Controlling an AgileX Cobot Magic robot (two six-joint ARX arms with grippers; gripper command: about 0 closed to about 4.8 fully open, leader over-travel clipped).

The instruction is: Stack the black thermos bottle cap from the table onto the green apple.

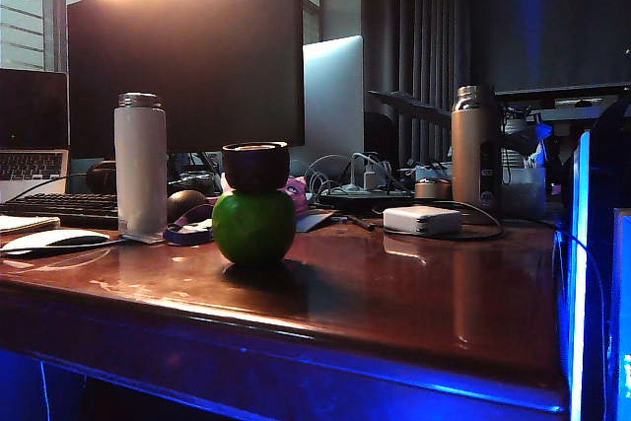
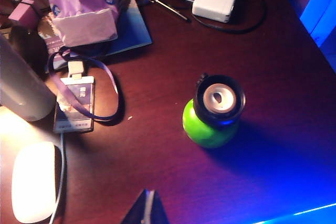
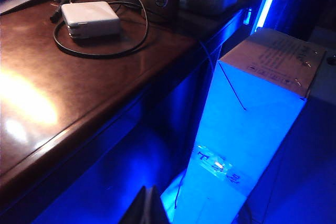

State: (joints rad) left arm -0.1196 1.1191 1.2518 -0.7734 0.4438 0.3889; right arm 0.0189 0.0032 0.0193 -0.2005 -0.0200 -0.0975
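The black thermos bottle cap point(image 1: 255, 165) rests upright on top of the green apple point(image 1: 253, 227), which stands on the table point(image 1: 394, 283). From the left wrist view the cap point(image 2: 219, 100) shows its pale inside, with the apple point(image 2: 206, 129) under it. My left gripper point(image 2: 149, 194) is shut and empty, hovering over bare table well short of the apple. My right gripper point(image 3: 150, 190) is shut and empty too, off the table's side edge above the blue-lit floor. Neither gripper shows in the exterior view.
A white bottle point(image 1: 140, 162), a metal thermos point(image 1: 474, 147), a white power adapter point(image 1: 422, 220) with its cable, a white mouse point(image 2: 32, 181), a lanyard badge point(image 2: 75, 103) and a purple bag point(image 2: 82, 6) lie around. A cardboard box point(image 3: 257, 108) stands beside the desk.
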